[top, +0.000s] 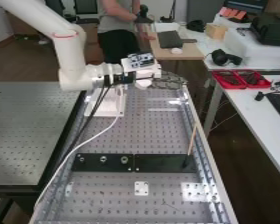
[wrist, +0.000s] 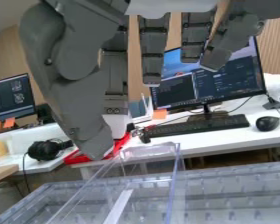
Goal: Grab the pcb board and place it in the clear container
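As the robot hand hangs — clear, angular container, perforated metal bench

You have the straight fingers and thumb of the hand hanging apart before you. Near, below them, you see the transparent walls of the clear container. Beyond it, your view takes in a white desk with a monitor, a black keyboard and, just beside that, a mouse. You also see a red tray, partly hidden behind the thumb, and dark headphones near it.
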Action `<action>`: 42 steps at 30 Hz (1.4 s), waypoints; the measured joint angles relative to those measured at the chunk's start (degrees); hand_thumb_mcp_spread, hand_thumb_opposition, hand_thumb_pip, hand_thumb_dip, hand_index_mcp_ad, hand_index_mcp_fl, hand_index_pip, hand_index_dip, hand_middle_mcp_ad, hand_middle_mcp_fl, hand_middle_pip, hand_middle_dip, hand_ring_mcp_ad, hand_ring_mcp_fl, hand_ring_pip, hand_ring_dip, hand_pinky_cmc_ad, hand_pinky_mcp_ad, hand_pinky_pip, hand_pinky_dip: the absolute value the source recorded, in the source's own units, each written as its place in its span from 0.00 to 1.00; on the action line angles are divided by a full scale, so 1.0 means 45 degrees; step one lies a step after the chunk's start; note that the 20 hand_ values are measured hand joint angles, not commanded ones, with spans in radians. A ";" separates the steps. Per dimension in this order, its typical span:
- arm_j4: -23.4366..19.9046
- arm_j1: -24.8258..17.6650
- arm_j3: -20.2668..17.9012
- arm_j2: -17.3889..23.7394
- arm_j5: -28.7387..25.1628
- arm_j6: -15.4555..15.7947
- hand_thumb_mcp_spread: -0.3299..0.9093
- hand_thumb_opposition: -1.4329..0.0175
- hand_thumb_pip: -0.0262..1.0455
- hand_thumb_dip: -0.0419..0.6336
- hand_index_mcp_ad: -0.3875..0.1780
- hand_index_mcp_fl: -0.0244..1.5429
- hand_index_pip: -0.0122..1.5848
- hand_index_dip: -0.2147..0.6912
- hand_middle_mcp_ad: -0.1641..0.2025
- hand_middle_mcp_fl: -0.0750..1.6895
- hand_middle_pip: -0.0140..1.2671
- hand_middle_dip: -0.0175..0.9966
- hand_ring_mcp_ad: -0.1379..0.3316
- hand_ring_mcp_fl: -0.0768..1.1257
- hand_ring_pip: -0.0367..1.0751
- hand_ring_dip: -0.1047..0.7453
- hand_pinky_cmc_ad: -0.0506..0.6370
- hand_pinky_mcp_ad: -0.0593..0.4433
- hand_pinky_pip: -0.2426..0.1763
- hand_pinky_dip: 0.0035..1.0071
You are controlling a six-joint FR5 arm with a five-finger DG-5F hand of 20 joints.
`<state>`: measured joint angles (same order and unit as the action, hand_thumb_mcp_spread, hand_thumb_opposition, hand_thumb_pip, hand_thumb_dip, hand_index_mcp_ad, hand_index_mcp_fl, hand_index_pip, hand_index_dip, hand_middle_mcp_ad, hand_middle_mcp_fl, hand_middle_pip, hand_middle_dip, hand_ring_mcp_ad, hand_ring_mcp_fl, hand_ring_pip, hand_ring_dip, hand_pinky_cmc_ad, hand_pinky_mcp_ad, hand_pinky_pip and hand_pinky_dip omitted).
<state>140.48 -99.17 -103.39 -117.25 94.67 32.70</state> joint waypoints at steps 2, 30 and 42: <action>0.0024 -0.0090 0.0081 -0.0126 -0.0050 -0.0029 0.70 0.35 0.57 0.39 0.48 0.34 0.95 0.32 0.63 0.18 0.12 0.18 0.71 0.13 0.10 0.12 0.57 0.39 0.47 0.20; 0.1575 -0.0260 0.0805 -0.0962 -0.0856 0.0337 0.65 0.39 0.63 0.39 0.47 0.07 0.98 0.33 0.63 0.11 0.12 0.19 0.71 0.09 0.10 0.11 0.56 0.39 0.42 0.36; 0.1279 0.0341 0.0283 0.0669 -0.0883 0.0650 0.63 0.39 0.63 0.40 0.48 0.06 0.98 0.33 0.62 0.11 0.12 0.19 0.71 0.09 0.10 0.12 0.56 0.39 0.42 0.38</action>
<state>146.24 -97.63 -102.12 -114.24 90.70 35.63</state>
